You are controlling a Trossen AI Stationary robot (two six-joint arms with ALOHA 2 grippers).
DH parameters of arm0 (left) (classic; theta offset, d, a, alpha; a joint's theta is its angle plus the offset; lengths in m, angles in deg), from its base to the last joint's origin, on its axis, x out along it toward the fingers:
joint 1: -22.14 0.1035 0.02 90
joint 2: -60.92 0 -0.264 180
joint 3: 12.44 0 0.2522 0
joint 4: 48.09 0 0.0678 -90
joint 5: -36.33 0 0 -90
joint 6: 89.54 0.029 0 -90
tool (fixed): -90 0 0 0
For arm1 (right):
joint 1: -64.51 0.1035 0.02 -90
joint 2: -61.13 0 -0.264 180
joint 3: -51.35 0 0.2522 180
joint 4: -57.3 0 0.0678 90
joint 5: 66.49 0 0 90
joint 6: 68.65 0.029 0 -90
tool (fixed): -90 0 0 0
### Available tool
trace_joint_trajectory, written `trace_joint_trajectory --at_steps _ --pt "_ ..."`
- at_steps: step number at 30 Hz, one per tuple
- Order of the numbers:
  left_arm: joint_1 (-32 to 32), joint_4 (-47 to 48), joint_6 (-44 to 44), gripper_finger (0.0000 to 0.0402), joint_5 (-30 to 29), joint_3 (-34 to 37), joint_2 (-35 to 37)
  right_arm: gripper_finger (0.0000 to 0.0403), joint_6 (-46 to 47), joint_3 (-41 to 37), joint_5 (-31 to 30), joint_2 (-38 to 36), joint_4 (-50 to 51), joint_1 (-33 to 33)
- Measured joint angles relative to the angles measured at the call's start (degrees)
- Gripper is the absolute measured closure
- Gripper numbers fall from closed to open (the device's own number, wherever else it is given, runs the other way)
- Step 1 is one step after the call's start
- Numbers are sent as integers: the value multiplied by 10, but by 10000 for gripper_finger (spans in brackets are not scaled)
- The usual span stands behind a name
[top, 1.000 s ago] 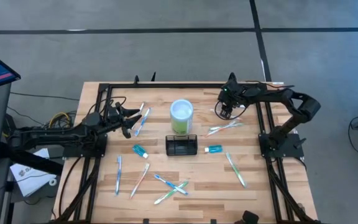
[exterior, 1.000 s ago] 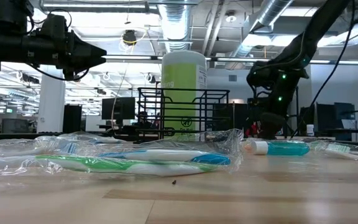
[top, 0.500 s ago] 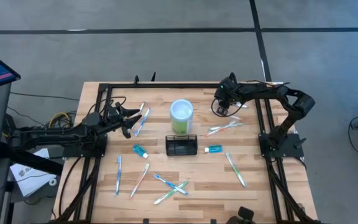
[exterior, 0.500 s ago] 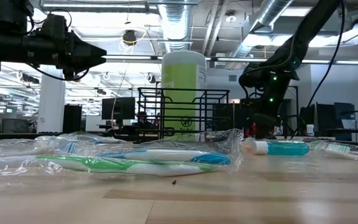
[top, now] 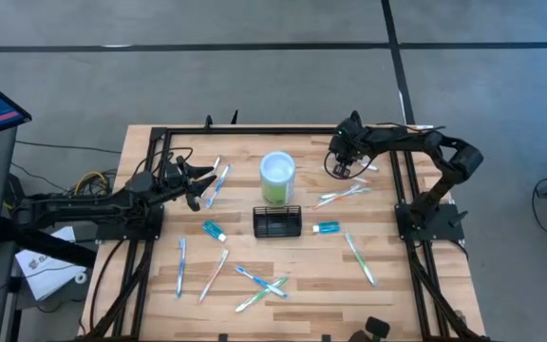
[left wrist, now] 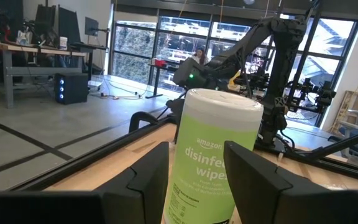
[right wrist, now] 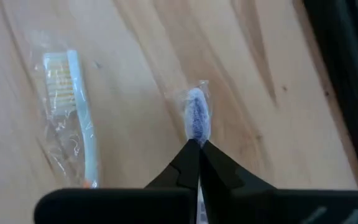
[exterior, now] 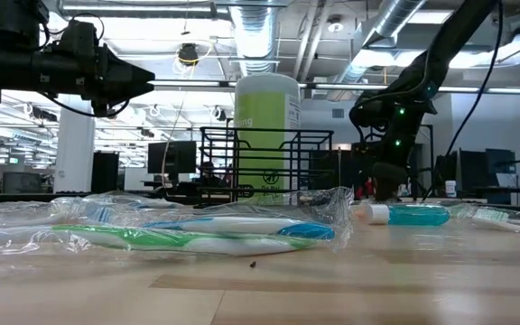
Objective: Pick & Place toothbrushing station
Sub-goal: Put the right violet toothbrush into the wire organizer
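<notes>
The toothbrushing station, a small black wire caddy (top: 277, 221) (exterior: 264, 167), stands on its base at the table's middle, just near of a lime-green wipes canister (top: 277, 178) (left wrist: 213, 155). My right gripper (top: 342, 167) (right wrist: 197, 149) is at the far right of the table, shut on a wrapped toothbrush (right wrist: 196, 115). My left gripper (top: 198, 180) (left wrist: 196, 149) hovers open at the left, pointing level toward the canister and touching nothing. My right gripper pinches the wrapped toothbrush just behind its head (right wrist: 197, 138) between its two fingertips. The fingers slant steeply down from above. The blue-bristled head in its clear wrap sticks out beyond the fingertips; the handle is hidden under the gripper. Whether the brush is off the table I cannot tell.
Another wrapped toothbrush (right wrist: 73, 118) lies beside the held one. Two crossed brushes (top: 342, 197), small toothpaste tubes (top: 327, 228) (top: 215, 230) and several more wrapped brushes (top: 259, 285) lie scattered on the wooden top. A black frame rail (top: 402, 180) runs close to my right gripper.
My right gripper has shut its fingers on the wrapped toothbrush at the far right of the table, staying almost in place. My left arm has kept still.
</notes>
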Motion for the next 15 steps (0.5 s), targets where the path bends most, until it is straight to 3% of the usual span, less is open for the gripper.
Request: trace_joint_trajectory --at_steps 6,11,15 --pt "0 0 0 253 0 0 0 402 28 4 3 -56 1 6" --pt "0 0 0 253 0 0 0 403 55 4 64 -124 -14 19" --pt "0 -1 0 253 0 0 0 403 78 4 76 -177 -42 39"
